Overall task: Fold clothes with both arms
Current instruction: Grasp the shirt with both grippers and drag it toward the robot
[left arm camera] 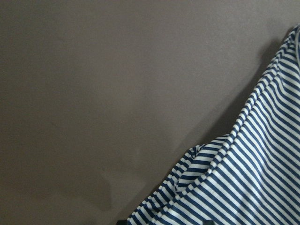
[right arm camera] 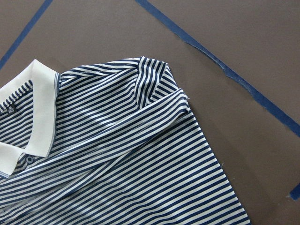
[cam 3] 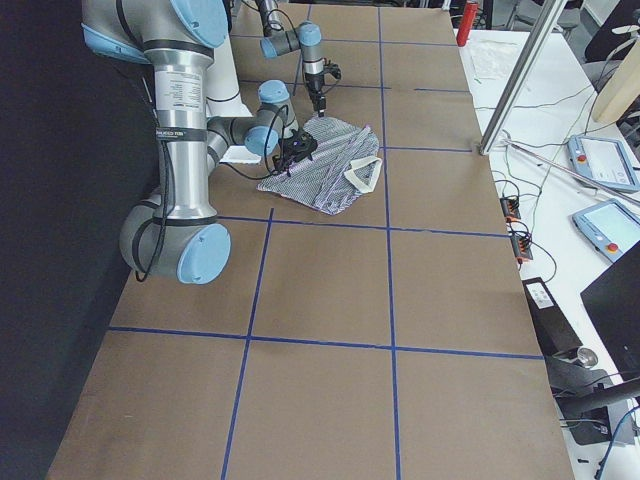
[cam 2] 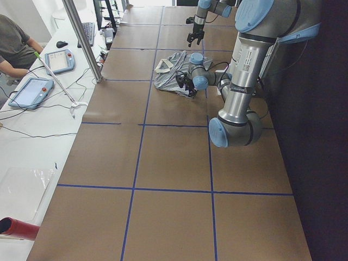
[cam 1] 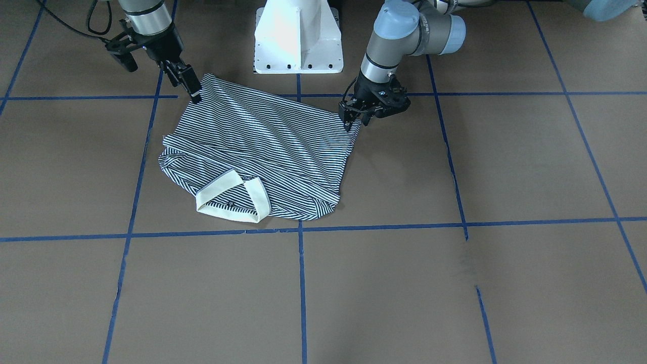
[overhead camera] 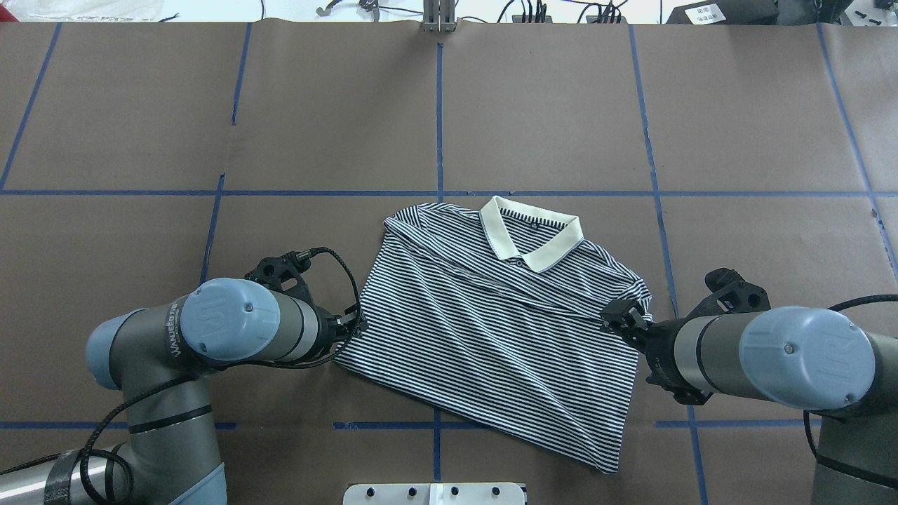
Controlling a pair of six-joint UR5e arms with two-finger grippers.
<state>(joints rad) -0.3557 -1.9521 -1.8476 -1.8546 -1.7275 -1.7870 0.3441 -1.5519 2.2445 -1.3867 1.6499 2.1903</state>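
Observation:
The striped polo shirt (cam 1: 263,146) lies mostly flat on the brown table, its cream collar (overhead camera: 531,233) turned away from the robot. My left gripper (cam 1: 354,123) is low at the shirt's hem corner and only part open. In the left wrist view the fabric (left arm camera: 248,178) puckers up off the table. My right gripper (overhead camera: 619,315) hovers open a little above the shirt's opposite side edge, holding nothing. The right wrist view looks down on the shoulder fold (right arm camera: 183,98) and shows no fingers.
The white pedestal base (cam 1: 298,40) stands just behind the hem. Blue tape lines (cam 1: 301,283) grid the brown paper. A metal post (cam 2: 81,38) and a side desk with tablets (cam 2: 31,91), where a person (cam 2: 13,43) sits, flank the table.

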